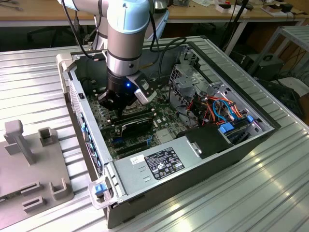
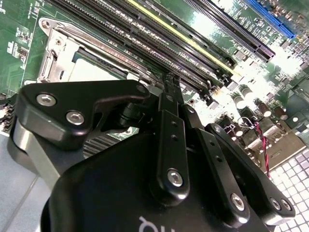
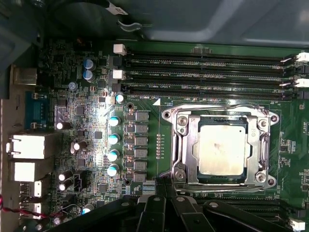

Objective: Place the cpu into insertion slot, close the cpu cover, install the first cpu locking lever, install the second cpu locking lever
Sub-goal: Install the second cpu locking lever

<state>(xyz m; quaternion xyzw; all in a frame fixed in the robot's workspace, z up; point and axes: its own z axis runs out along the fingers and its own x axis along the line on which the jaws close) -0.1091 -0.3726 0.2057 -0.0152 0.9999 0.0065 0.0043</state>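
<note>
Cpu [image 3: 223,147] seated under closed cpu cover [image 3: 181,126], memory slots [image 3: 203,72] beside — gripper [image 3: 164,186] jaws shut, empty

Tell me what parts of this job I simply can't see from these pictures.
- Exterior view: the arm and gripper stand in front of the insertion slot, hiding it.
- Second wrist view: the gripper body covers most of the cpu and cpu cover.
- First wrist view: the cpu lies in the insertion slot under the cpu cover; whether the levers are latched is too fine to tell.
</note>
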